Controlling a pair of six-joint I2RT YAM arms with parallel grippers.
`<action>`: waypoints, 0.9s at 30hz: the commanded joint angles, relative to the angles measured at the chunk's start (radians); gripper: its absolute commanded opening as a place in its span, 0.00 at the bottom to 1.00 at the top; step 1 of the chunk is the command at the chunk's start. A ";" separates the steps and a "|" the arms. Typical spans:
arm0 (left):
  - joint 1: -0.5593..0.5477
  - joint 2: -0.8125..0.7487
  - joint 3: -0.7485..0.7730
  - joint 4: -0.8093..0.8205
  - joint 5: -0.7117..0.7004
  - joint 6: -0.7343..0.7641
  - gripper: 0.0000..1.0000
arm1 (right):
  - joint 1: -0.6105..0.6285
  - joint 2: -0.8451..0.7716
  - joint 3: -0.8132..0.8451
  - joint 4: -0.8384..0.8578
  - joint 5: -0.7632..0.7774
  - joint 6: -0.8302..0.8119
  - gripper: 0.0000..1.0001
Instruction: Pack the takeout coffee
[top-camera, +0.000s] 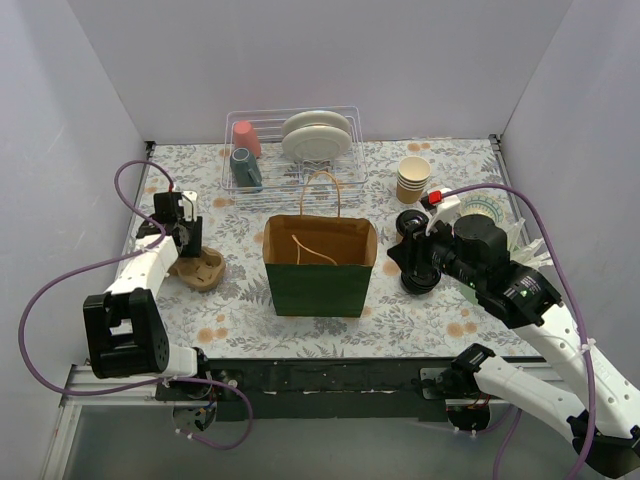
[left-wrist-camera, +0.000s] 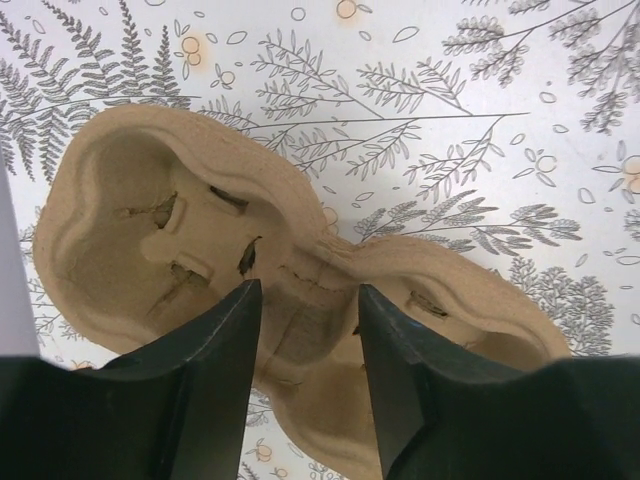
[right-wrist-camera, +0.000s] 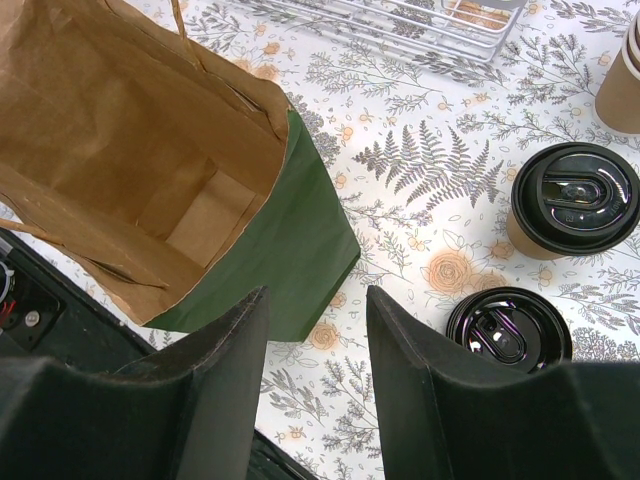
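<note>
looking down from above, you had the green paper bag (top-camera: 320, 270) standing open in the middle of the floral tabletop (top-camera: 240, 320), its brown inside and handles showing. behind it sat a wire dish rack (top-camera: 295, 150) with plates and two cups. your left claw (top-camera: 184, 238) hung over a moulded pulp cup carrier (left-wrist-camera: 200, 250) at the left side of the tabletop; in the left wrist view its two fingers (left-wrist-camera: 220, 350) stood apart over the carrier's middle ridge, and you could not tell whether they touched it or gripped it. your right claw (right-wrist-camera: 318, 330) was open and held nothing, its fingers apart above the tabletop just beside the bag's near right corner. the takeout coffee (right-wrist-camera: 572, 200), a brown cup with a black lid, stood upright on the tabletop to the right of the bag, clear of both claws. nearer to your right claw you had a second black lid (right-wrist-camera: 510, 328); whether a cup sat under it could not be told. a stack of lidless tan cups (top-camera: 413, 180) stood further back on the right.
</note>
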 joint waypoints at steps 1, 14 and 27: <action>0.004 -0.056 0.048 0.019 0.014 -0.021 0.51 | 0.002 -0.001 0.013 0.051 0.006 -0.007 0.52; 0.004 -0.033 -0.016 0.022 -0.038 0.039 0.56 | 0.002 0.013 0.043 0.033 0.006 -0.015 0.52; 0.006 0.004 -0.007 0.017 -0.010 0.026 0.41 | 0.000 0.008 0.027 0.039 0.003 -0.009 0.52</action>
